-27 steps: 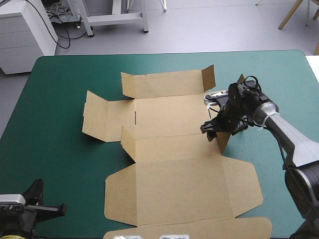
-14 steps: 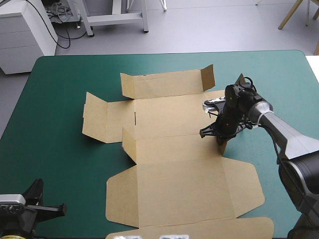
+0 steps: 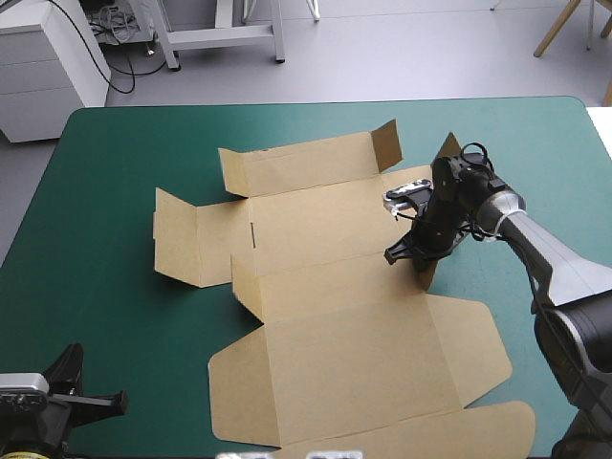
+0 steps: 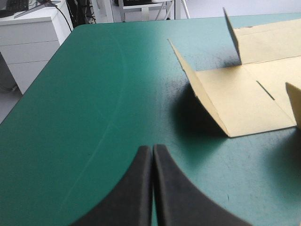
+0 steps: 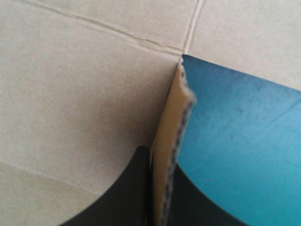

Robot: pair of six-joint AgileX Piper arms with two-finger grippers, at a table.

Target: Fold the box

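Note:
The brown box point(image 3: 344, 335) lies as a cut sheet across the middle of the teal-green table, mostly flat. Its far flaps, left flap and a small right flap point(image 3: 432, 273) stand raised. My right gripper point(image 3: 418, 251) is over the sheet's right side, shut on that upright right flap. In the right wrist view the flap's edge point(image 5: 171, 122) runs between the black fingers of the right gripper point(image 5: 160, 157), with flat board point(image 5: 70, 94) beside it. My left gripper point(image 4: 153, 153) is shut and holds nothing, raised over the near left corner. The box's raised left flap point(image 4: 202, 94) is ahead of it.
Bare teal-green cover point(image 3: 105, 287) stretches left of the box to the table's left edge. A narrower strip of cover point(image 3: 555, 163) lies between the box and the right edge. The sheet's nearest flap point(image 3: 430, 435) reaches the table's front edge.
My right gripper was open earlier and has shut on the raised right flap. The whole sheet has turned a little, its far left part moving left and its near part right.

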